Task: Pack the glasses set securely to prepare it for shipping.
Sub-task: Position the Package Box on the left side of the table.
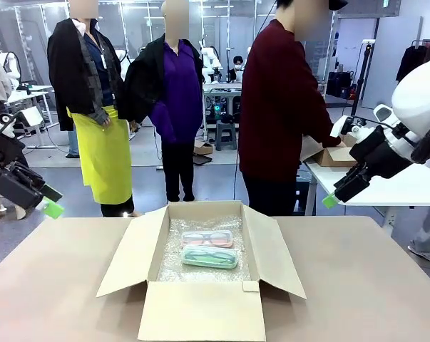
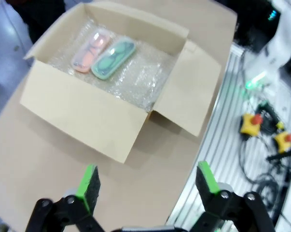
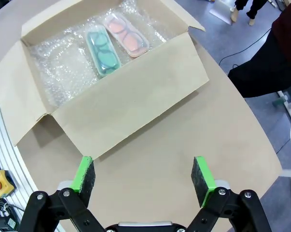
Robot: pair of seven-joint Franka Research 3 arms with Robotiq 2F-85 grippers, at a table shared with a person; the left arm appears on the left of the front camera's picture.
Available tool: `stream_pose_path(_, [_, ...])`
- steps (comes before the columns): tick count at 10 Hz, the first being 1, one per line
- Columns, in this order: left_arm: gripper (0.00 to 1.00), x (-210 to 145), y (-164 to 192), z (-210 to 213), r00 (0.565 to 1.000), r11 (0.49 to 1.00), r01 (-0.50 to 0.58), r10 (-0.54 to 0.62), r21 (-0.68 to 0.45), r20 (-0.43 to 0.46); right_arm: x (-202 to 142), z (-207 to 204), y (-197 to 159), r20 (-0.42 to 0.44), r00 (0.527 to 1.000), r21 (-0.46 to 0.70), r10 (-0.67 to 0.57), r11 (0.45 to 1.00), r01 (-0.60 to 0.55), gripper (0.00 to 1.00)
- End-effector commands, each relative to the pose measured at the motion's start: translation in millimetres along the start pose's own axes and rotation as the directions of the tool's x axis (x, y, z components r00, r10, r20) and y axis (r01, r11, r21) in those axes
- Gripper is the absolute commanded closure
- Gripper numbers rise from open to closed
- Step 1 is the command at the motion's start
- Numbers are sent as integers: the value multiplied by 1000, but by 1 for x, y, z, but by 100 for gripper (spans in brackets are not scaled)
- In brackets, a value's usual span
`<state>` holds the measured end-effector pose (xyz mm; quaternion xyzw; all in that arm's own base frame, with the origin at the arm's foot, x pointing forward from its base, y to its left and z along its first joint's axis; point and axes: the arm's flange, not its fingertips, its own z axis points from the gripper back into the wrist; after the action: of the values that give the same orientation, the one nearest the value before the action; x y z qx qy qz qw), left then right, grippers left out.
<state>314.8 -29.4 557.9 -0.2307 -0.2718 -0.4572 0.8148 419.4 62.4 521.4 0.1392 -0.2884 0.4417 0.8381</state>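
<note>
Left claw, right claw apart, empty; pink case, green case contents hazy.

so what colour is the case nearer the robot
The case is mint green, clearest in the right wrist view.

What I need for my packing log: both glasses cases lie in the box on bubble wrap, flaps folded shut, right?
No: the box has its flaps open, as the front view shows. The pink case and mint green case do lie inside on bubble wrap.
</note>
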Motion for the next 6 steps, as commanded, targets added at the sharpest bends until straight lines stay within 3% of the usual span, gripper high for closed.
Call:
stream_pose_path(1, [0,8,63,-1,966,964,-244,252,-105,63,4,1,1,-17,1000,3,-2,1000,2,0])
stream_pose_path(3, [0,-3,116,-28,894,871,-423,446,-250,43,4,1,1,-17,1000,3,-2,1000,2,0])
stream_pose_path(6, [0,-26,176,-72,788,771,-585,613,-253,47,4,1,1,-17,1000,3,-2,1000,2,0])
